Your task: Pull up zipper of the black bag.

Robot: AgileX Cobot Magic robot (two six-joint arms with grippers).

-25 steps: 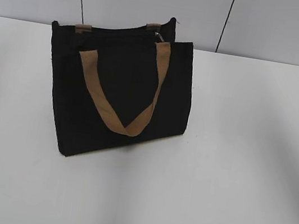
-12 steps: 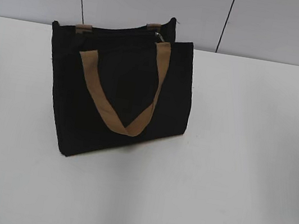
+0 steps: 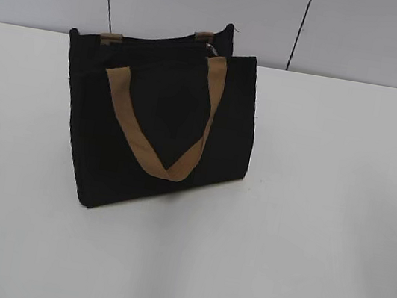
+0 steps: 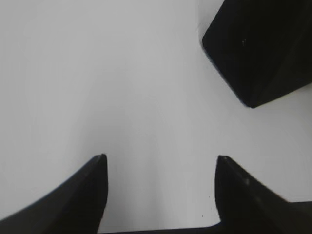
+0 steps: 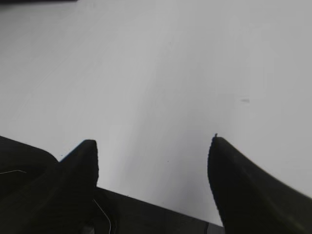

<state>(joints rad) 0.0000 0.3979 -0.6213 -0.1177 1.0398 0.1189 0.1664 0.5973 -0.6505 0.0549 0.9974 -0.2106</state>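
One table: a white table (image 3: 320, 236) fills the scene from the near edge to a grey panelled wall (image 3: 206, 6) at the far side.
Black bag: the black bag (image 3: 144, 156) stands upright on the table, left of centre and toward the far side, its near face turned a little to the right; one corner of it shows at the upper right of the left wrist view (image 4: 258, 48).
Strap handles: one tan strap handle (image 3: 156, 154) hangs down the near face in a V; the ends of a second show at the far top edge.
Left gripper: the left gripper (image 4: 161, 158) has its fingers spread wide over bare table, holding nothing, apart from the bag corner.
Right gripper: the right gripper (image 5: 153, 141) is likewise spread wide over bare table, holding nothing.
Zipper: the zipper (image 3: 162, 43) runs along the bag's top; a small silver pull tab (image 3: 211, 48) sits at its right end, beside the near strap's right end.
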